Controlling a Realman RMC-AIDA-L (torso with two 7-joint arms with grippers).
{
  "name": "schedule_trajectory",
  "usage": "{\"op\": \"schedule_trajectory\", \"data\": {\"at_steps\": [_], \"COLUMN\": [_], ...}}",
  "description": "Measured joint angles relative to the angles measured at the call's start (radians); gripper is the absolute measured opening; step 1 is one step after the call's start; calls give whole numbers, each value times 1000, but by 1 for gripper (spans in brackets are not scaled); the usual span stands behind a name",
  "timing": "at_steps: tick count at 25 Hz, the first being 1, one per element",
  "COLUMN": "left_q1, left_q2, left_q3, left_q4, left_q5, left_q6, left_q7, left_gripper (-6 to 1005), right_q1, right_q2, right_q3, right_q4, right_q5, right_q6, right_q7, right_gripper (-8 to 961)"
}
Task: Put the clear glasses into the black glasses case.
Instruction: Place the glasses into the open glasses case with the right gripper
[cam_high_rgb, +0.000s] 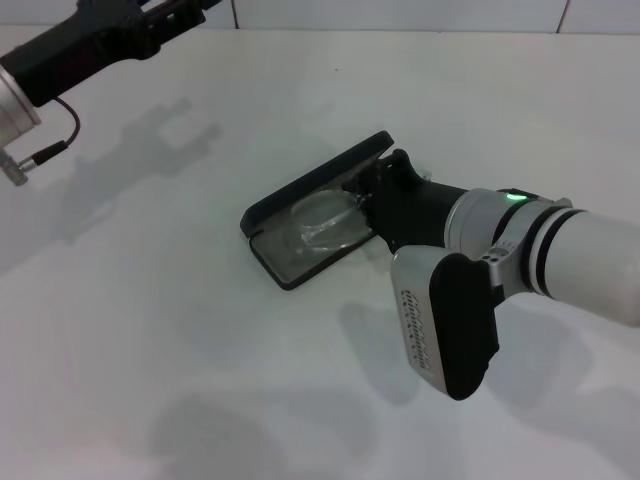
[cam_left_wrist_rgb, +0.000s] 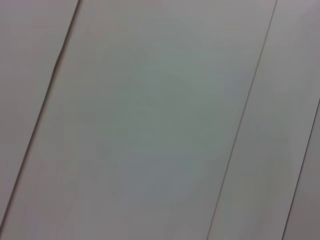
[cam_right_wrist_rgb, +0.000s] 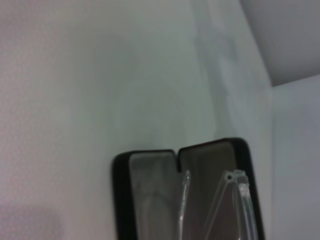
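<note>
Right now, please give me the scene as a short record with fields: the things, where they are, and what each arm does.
surface: white table
black glasses case: open, lying near the table's middle, grey lining showing
clear glasses: held in the right gripper, just over the open case; arms visible in the right wrist view
right gripper: at the case's right end, holding the glasses; fingers hidden by its own body
left gripper: raised at the far left, away from the case
task state: glasses not yet released into the case, lid not closed
</note>
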Motion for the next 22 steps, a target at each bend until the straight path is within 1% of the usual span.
{"op": "schedule_trajectory", "data": {"at_steps": [3, 10, 16, 22], "left_q1": [-3, -6, -3, 1], "left_q2": [-1, -3, -4, -5], "left_q3": [0, 24, 26, 27], "left_q4": [0, 0, 0, 0], "left_q5": [0, 0, 0, 0], "left_q6": [-1, -1, -1, 0], "left_q7": [0, 0, 0, 0], "left_gripper": [773, 773, 773, 773], "right_q1": [-1, 2, 5, -3], "right_q2": [0, 0, 0, 1], "right_q3": [-16, -27, -32, -57], "right_q4": [17, 41, 66, 95], "right_q5": [0, 0, 1, 6], "right_q6": [52, 57, 64, 171], "right_q7": [0, 0, 2, 5], "right_gripper": [135, 137, 140, 142]}}
